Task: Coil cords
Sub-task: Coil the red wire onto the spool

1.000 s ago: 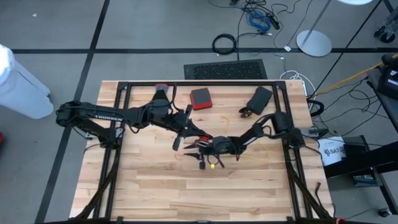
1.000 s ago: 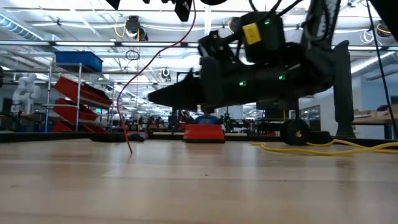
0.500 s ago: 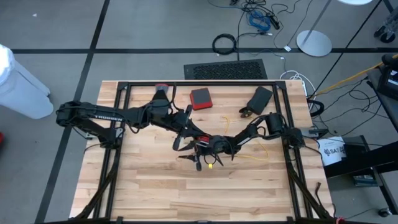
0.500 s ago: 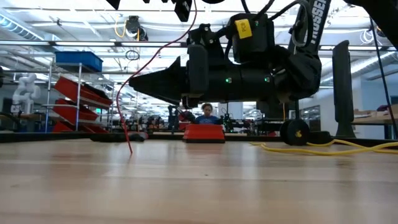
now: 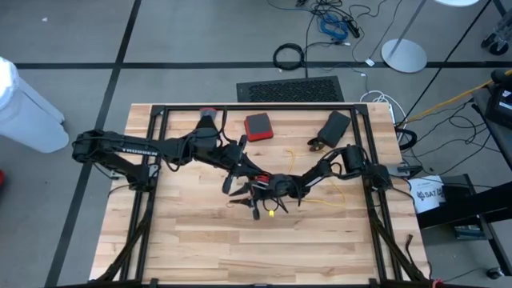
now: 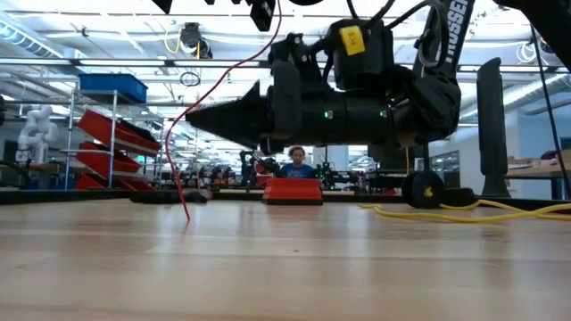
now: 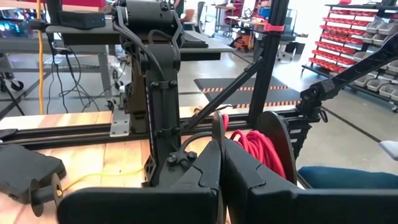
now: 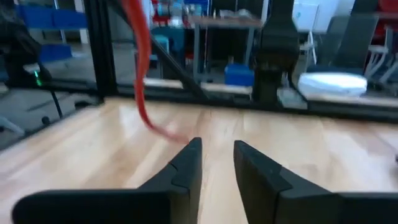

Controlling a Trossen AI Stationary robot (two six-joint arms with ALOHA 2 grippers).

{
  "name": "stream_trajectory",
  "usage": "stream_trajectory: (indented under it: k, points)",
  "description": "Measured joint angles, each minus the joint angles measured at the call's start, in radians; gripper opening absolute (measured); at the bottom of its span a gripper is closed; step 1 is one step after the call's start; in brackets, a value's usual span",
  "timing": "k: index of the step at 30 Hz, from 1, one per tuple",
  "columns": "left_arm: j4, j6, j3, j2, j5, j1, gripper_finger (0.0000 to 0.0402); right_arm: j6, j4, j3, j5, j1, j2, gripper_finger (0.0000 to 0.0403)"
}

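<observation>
— Holding what, on the left?

— My left gripper [image 5: 237, 170] is clamped on the red cord [image 6: 192, 111], lifted so it dangles to the table [image 5: 200, 248]. My right gripper [image 8: 216, 163] waits slightly parted beside it, empty; the yellow cord [image 6: 464, 212] lies far right.

The left arm comes in from about 9 o'clock and stretches across toward the middle of the table, and its left claw [image 5: 233, 182] has its two fingers pressed tight together. The right arm comes in from about 3 o'clock, bends at its elbow, and lies low and flat. Its right claw [image 5: 254, 194] points toward 9 o'clock, just beside the left one, with a small gap between its fingers [image 8: 185, 167].
</observation>
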Motion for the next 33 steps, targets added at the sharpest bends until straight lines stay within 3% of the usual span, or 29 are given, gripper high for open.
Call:
stream_trajectory:
  k: [8,15,33]
  points:
    - [-0.011,-0.001,0.000,0.000,0.000,0.000,0.0009,0.011,-0.106,0.000,0.001,0.003,0.000,0.0069]
    - [-0.010,-0.001,0.000,0.000,0.000,0.000,0.0009,0.006,-0.026,0.000,-0.079,0.022,0.000,0.0083]
    - [-0.006,-0.001,0.000,0.000,-0.001,0.000,0.0009,0.000,0.023,0.000,-0.032,0.021,0.000,0.0093]
